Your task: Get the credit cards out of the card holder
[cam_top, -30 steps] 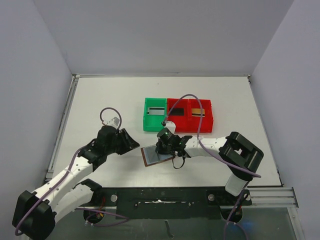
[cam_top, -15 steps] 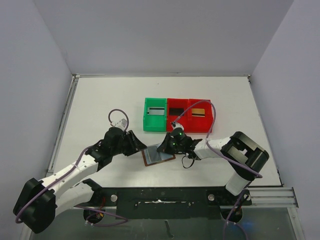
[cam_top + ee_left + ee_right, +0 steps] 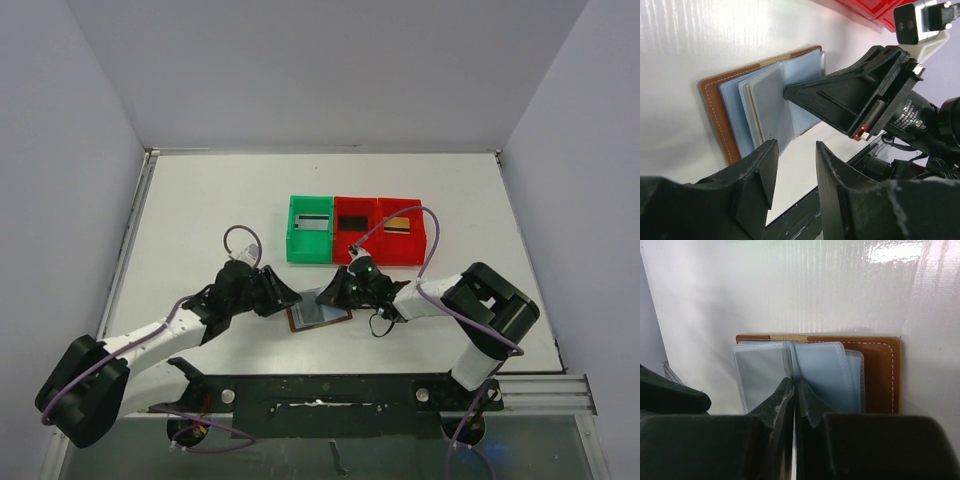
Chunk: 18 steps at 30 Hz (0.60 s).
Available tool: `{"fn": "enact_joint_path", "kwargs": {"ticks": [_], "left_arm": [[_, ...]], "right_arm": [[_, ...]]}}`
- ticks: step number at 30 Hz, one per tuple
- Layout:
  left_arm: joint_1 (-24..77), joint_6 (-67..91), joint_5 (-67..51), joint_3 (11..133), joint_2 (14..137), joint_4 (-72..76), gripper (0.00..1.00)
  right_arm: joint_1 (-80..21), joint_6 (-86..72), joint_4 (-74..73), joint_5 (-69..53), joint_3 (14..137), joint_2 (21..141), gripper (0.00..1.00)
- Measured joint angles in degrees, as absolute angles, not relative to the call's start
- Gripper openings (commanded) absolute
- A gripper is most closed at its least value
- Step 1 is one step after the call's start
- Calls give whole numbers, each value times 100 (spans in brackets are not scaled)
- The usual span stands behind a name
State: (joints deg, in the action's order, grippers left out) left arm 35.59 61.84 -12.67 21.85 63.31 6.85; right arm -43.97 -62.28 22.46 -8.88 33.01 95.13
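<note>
The card holder (image 3: 318, 318) lies open on the table, brown leather (image 3: 715, 115) with pale blue-grey sleeves fanned out (image 3: 880, 375). The left sleeve is empty and also shows in the left wrist view (image 3: 770, 105). My right gripper (image 3: 795, 382) is shut, its tips pressed at the seam between the sleeves; it shows from above (image 3: 327, 296) and in the left wrist view (image 3: 787, 92). My left gripper (image 3: 796, 150) is open and empty, just off the wallet's left edge (image 3: 290, 297).
A green bin (image 3: 298, 245) and a red double bin (image 3: 410, 255) stand just behind the wallet. They hold a grey card (image 3: 312, 223), a dark card (image 3: 352, 222) and a gold-striped card (image 3: 397, 225). The table's black front rail (image 3: 330, 395) is close.
My left arm has swung right and forward until its open gripper reached the wallet's left edge. My right gripper stayed shut on the wallet's sleeves.
</note>
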Motion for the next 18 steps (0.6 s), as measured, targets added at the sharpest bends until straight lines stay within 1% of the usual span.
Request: {"fn": "enact_joint_path", "kwargs": {"ticks": [18], "left_arm": [[3721,6517,-1291,2016,7096,1455,33]], "right_arm": [[-4351,-6246,2279,-1004,3297,9539,0]]}}
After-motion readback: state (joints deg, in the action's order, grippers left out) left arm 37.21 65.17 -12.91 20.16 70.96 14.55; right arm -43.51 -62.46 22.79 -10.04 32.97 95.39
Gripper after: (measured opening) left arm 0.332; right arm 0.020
